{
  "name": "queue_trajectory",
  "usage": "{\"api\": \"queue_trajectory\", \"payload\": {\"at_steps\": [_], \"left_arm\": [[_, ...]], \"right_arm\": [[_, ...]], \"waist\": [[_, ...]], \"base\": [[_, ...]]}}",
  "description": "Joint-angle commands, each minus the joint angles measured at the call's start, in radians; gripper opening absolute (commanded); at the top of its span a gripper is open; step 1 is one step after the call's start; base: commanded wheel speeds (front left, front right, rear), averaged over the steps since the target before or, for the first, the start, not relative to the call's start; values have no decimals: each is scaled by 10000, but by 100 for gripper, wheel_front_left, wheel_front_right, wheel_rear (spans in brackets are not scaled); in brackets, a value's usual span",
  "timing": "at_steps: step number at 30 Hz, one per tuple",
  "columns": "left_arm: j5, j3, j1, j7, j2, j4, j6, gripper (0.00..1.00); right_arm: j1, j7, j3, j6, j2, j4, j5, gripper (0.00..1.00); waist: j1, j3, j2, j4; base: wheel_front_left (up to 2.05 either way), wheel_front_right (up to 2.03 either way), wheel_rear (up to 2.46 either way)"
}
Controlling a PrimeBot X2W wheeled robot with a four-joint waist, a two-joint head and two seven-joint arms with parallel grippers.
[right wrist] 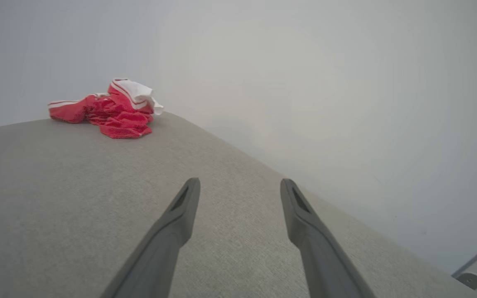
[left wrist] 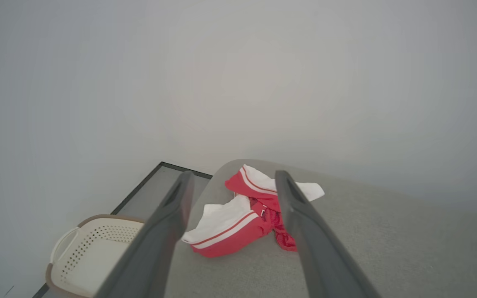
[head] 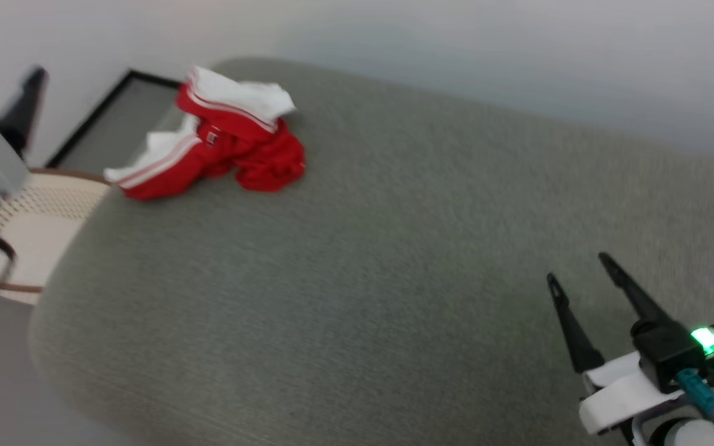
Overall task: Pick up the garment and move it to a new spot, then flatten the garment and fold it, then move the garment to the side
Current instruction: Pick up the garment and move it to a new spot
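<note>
The left gripper [left wrist: 234,177] is released, jaws spread, aimed at the garment [head: 233,148]; the garment lies crumpled at the far-left corner of the grey padded surface [head: 394,260]. It likely handles light, soft and limp; pinch a raised fold or the white sleeve hem; the right gripper [head: 579,268], well apart, is also released.

Under your right claw [right wrist: 240,182] spreads a grey woven fabric surface with rounded edges [right wrist: 56,198]. A plain white wall [right wrist: 304,62] rises beyond its tips. Left of and below your left claw [left wrist: 233,176], a cream perforated plastic basket with a brown rim [left wrist: 83,248] stands on grey floor [left wrist: 151,194].
</note>
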Motion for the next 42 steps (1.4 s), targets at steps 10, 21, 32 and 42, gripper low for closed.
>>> {"api": "queue_trajectory", "payload": {"at_steps": [10, 21, 32, 42], "left_arm": [[-631, -1204, -3419, 1858, 627, 2866, -34, 100], [-825, -1763, -5318, 3218, 760, 6326, -12, 100], [-871, -2036, -6091, 3633, 119, 8114, 133, 100], [-1125, -1887, -5779, 2972, -562, 8743, 516, 0]], "right_arm": [[-430, 291, -205, -6, -213, -1228, -38, 100], [-130, 533, -575, -6, -141, -2591, -241, 100], [-187, 677, -797, -6, -6, -3320, -283, 100], [-302, 632, -942, -6, 167, -3172, -211, 100]], "waist": [[-1, 3690, 0, -2207], [-1, 4806, 0, -2675], [-1, 5488, 0, -2888], [-1, 5361, 0, -2937]], "base": [[0, 0, 0], [0, 0, 0], [0, 0, 0], [0, 0, 0]]}}
